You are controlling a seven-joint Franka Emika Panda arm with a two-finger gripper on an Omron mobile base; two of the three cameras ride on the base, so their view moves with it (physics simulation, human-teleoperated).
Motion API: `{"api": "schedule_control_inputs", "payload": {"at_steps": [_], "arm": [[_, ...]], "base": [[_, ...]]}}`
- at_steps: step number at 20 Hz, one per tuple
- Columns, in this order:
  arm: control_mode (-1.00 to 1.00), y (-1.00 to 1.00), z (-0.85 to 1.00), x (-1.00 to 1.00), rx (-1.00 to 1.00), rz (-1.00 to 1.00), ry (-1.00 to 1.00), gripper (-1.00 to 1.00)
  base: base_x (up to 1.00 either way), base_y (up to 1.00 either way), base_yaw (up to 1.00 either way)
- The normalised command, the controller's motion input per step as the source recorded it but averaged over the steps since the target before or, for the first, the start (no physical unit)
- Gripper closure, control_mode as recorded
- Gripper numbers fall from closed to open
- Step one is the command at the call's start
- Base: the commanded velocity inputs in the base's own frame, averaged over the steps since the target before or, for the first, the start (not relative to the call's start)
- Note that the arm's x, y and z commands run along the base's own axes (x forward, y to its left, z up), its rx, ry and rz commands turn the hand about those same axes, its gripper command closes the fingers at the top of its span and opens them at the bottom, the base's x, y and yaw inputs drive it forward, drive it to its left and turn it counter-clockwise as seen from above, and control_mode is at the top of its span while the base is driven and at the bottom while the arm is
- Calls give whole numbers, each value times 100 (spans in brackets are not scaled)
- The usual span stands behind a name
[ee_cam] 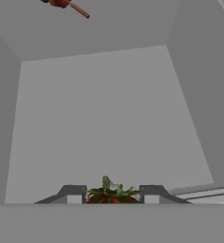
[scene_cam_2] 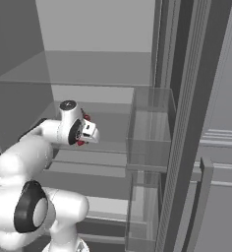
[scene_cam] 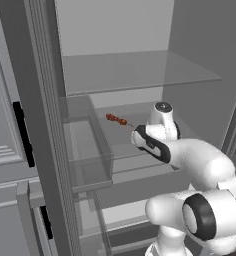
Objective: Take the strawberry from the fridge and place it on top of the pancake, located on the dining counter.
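Note:
The strawberry (ee_cam: 111, 196), red with a green leafy top, sits between my two fingertips in the hand view, and my gripper (ee_cam: 112, 194) is shut on it. My arm reaches into the open fridge (scene_cam: 140, 70), with the hand (scene_cam_2: 81, 129) low over a pale grey middle shelf (ee_cam: 104, 123). In both base views the hand hides most of the fruit. The pancake and the dining counter are out of view.
A brownish-orange skewer of food (scene_cam: 116, 119) lies on the same shelf, behind and left of my hand. A glass shelf (scene_cam_2: 93, 66) hangs above the hand. Clear door bins (scene_cam: 87, 145) stand to the left, and the fridge's side walls close in.

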Motion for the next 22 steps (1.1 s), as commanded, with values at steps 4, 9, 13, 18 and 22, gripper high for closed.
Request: {"api": "schedule_control_inputs", "payload": {"at_steps": [4,9,13,18,22], "arm": [[-100,4,95,-100,0,4,-11,100],[-100,10,100,-99,0,6,-1,100],[-100,0,100,-100,0,7,0,100],[-100,0,69,-87,-14,2,3,100],[-100,-9,0,-31,-13,-5,1,100]], "base": [[0,0,0],[0,0,0],[0,0,0],[0,0,0],[0,0,0]]}}
